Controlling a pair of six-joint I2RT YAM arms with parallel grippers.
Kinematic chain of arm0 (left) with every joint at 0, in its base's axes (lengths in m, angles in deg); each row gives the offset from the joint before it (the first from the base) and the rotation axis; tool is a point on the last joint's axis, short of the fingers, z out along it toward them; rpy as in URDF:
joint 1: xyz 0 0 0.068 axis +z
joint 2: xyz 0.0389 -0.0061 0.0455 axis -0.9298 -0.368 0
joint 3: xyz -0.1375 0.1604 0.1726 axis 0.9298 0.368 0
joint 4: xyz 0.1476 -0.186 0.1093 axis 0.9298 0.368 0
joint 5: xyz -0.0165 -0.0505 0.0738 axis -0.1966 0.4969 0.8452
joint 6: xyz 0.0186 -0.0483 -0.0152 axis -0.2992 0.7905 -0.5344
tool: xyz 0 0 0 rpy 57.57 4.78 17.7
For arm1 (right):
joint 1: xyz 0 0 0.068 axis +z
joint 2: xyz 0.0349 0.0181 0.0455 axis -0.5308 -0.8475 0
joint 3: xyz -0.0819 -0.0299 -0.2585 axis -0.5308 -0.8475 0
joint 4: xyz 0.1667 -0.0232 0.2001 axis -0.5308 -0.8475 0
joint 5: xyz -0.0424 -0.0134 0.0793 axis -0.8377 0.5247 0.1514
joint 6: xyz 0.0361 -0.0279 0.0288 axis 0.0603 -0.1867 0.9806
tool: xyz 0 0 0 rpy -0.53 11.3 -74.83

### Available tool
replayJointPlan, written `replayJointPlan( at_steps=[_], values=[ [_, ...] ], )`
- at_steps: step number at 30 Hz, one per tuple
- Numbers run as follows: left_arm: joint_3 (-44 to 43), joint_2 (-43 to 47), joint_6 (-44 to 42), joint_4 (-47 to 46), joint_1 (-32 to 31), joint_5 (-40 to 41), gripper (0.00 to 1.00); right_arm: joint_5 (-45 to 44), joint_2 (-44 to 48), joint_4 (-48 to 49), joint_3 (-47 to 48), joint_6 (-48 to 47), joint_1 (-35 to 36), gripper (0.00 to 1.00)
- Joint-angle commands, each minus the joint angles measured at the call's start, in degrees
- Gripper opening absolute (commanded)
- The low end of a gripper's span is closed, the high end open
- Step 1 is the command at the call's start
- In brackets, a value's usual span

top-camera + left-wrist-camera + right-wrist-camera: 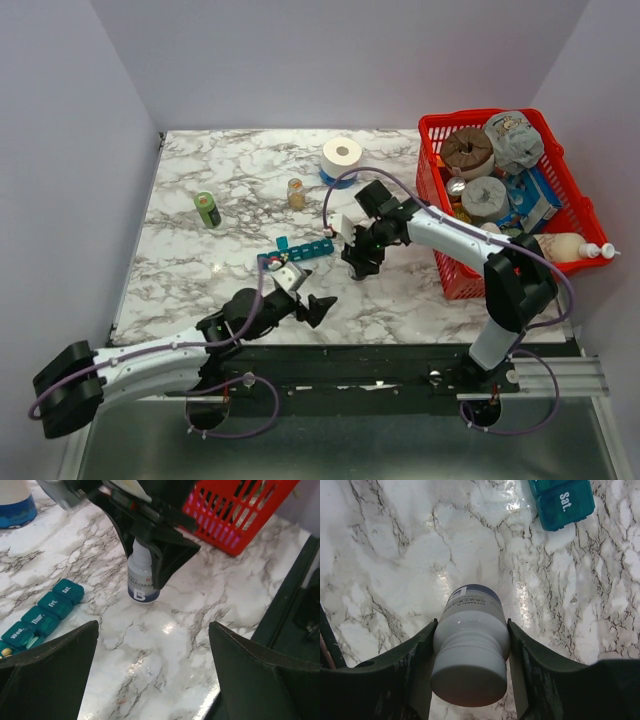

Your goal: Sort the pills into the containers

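Right gripper closed on a small white-capped bottle, one finger pressed against each side of the body just under the cap; the bottle is upright, blue-banded label facing the left wrist camera, its base at the marble table, though actual contact cannot be told. Left gripper spread wide with nothing between its fingers, held over bare marble on the near side of the bottle and well apart from it. Pill organizer, a teal strip, lying flat on the table just left of the bottle and apart from it, with its "Sat." end nearest the bottle; the lids marked Wed., Thur., Fri. and Sat. are shut. One small tan pill shows at the strip's far-left end in the left wrist view, partly cut off by the frame edge and the dark finger; which compartment it occupies cannot be told. Red mesh basket at the table's right side, filled with assorted goods, with a pale bottle sticking out over its rim. A paper roll, an amber jar and a green can stand toward the far and left parts of the table.
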Motion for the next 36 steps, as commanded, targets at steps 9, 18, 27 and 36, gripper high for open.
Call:
replayJointPlan(
  at_steps=[9,18,27,36],
  values=[
    [-2.5,-32.3,-25.0,-43.3,-5.7,14.3,0.99,11.9,6.1,-9.9,7.3,7.6,-0.1,0.43],
    [-9.1,-45.3,-24.1,-51.5,-6.0,14.4,0.99,15.6,7.9,-10.0,7.9,10.1,-0.1,0.43],
    [-11.3,-47.9,-21.8,-49.3,-6.0,12.9,0.99,17.2,8.1,-8.9,7.7,11.4,-0.1,0.43],
    [-13.9,-49.5,-21.0,-44.4,-6.0,14.2,0.7,17.6,8.3,-9.5,7.5,11.6,-0.1,0.43]
  ],
)
